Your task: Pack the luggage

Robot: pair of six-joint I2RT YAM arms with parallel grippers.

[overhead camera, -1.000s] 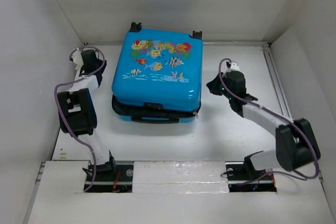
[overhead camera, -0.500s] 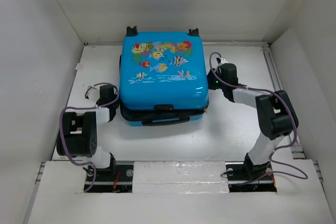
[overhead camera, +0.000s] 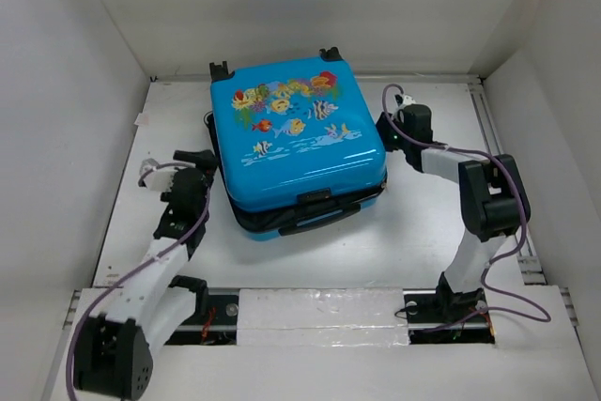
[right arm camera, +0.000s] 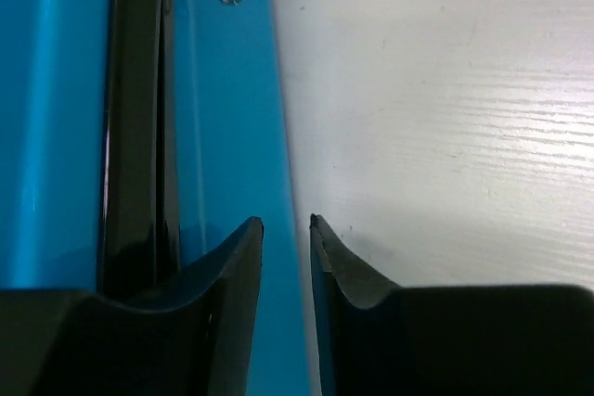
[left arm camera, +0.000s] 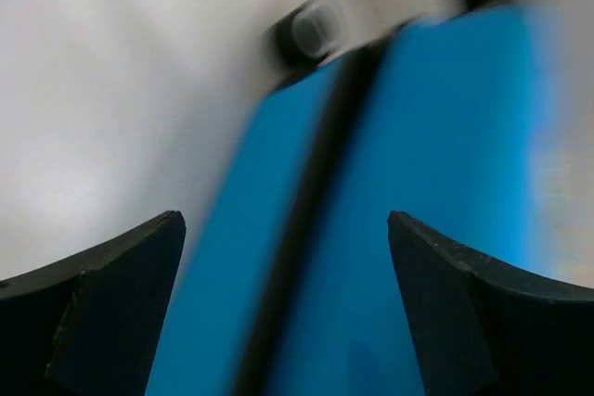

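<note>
The luggage (overhead camera: pixel 296 143) lies flat toward the counter's far edge, slightly skewed, with its handle facing the near edge. The left pincer (left arm camera: pixel 286 220), wide, faces its left side with the seam between the fingers. The right pincer (right arm camera: pixel 287 222), narrow and visibly gripping nothing, is just beside its right side. The right one is nearer. The contents are hidden, and the left wrist view is blurred.

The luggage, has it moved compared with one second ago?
Yes. The luggage has turned anticlockwise against the table's far edge, and its handle end has swung rightward.
</note>
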